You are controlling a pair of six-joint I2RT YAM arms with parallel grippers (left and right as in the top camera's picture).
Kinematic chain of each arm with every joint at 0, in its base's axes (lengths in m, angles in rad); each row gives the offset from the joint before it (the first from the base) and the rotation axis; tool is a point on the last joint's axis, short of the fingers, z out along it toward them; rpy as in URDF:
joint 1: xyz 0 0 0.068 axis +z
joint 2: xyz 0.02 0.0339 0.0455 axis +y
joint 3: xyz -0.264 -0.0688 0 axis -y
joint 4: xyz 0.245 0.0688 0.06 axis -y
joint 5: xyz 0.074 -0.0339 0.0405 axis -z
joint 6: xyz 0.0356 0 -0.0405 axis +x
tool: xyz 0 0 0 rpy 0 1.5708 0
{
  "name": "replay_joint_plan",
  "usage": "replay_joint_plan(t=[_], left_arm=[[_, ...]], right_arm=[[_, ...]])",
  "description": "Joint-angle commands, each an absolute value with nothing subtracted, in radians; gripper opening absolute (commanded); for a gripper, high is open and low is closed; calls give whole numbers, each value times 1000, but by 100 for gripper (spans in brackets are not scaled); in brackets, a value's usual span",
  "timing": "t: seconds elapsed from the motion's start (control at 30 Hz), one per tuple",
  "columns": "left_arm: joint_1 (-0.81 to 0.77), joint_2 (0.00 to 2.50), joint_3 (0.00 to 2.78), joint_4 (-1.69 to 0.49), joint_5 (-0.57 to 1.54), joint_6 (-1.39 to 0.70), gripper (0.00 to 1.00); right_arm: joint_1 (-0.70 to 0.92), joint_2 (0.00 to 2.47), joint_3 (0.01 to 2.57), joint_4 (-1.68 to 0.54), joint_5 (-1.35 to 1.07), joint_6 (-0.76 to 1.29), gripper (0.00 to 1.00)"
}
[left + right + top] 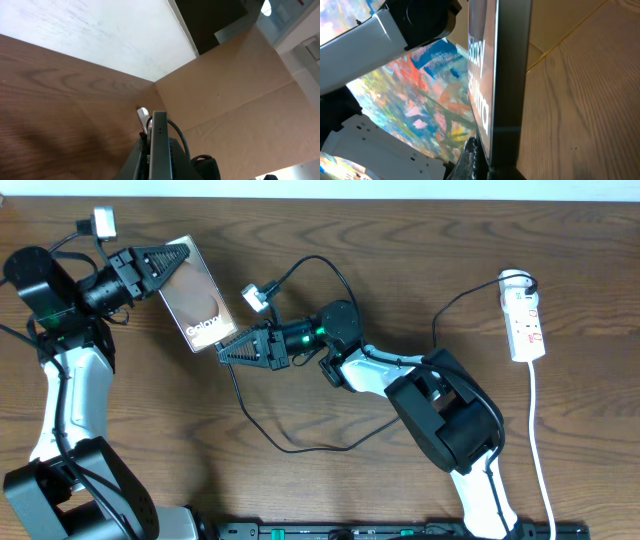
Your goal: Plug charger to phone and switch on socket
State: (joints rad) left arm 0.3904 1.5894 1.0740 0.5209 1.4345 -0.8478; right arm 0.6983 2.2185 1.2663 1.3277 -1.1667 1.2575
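Note:
My left gripper (172,264) is shut on the upper end of the phone (197,298) and holds it tilted, its "Galaxy" lettering toward the lower end. In the left wrist view the phone (159,131) stands edge-on between my fingers (150,167). My right gripper (226,352) is closed at the phone's lower end, and the charger cable (290,448) trails from it in a loop toward the socket (526,320) at the far right. The right wrist view shows the phone's edge (511,75) right beside my finger (475,159). The connector tip is hidden.
The socket's white cord (541,450) runs down the right side to the front edge. A white plug (520,280) sits at the socket's top end. A black rail (400,531) lies along the front edge. Brown cardboard (225,100) stands at the table's sides.

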Motion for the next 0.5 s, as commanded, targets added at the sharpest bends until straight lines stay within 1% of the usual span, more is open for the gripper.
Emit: replay_joint_plan(t=[0.0,0.47], left_arm=[[374,1575,1084,514,1551,-849,7],[374,1575,1084,514,1539,-849,7]], right_arm=[[682,2216,1281,1336,-973,1269,1],[682,2216,1281,1336,-971,1271,1]])
